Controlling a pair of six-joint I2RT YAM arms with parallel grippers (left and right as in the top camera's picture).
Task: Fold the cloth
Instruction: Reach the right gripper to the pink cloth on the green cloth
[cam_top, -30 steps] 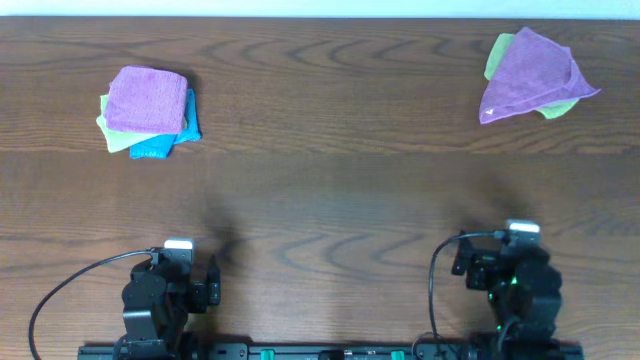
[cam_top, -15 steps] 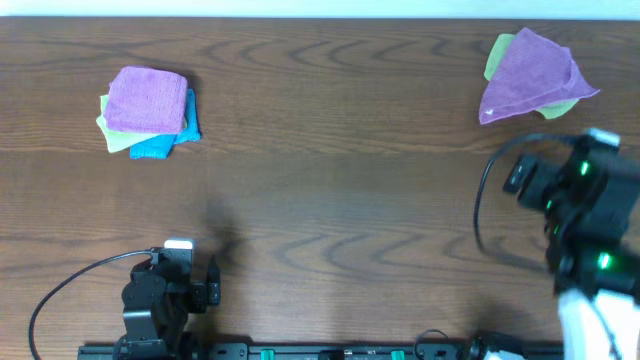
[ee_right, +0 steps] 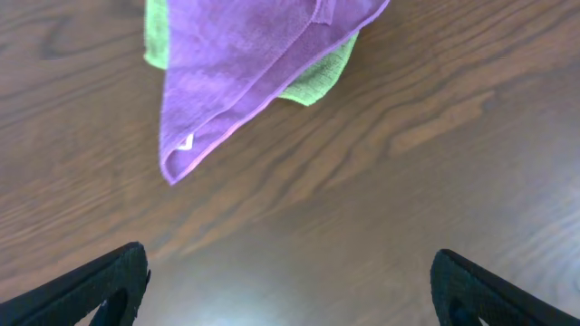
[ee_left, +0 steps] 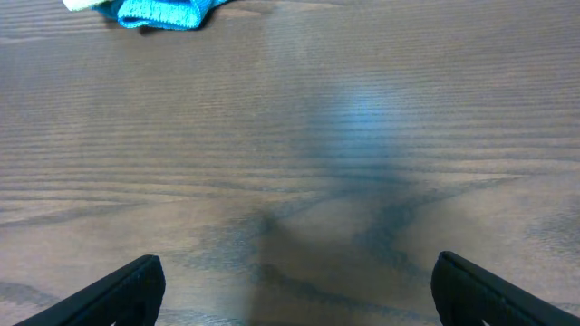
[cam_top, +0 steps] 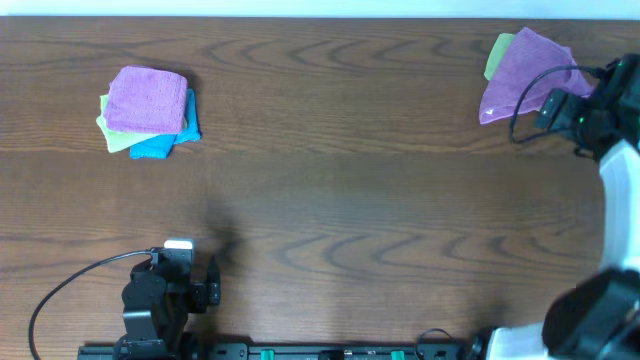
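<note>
Two sets of fingers stand spread wide with nothing between them: the right fingers (ee_right: 100,285) hang over bare wood by the far right corner of the counter (cam_top: 340,170), and the left fingers (ee_left: 118,290) sit low at its near left edge. The cloth (ee_right: 245,63) lies ahead of the right fingers, apart from them and untouched, nearer the tip on the wrist view's left. It is violet with a soft, fine nap, and it is loosely draped into a rough triangle. Its narrow corner points back toward the fingers and bears a small white tag (ee_right: 186,142). It rests on a lime-green cloth (ee_right: 313,81) that peeks out on two sides. Well apart, at far left, is a folded stack of a pinker purple square (cam_top: 147,98) over green (cam_top: 115,135) and blue (cam_top: 165,142) ones, on dark, grained wood
</note>
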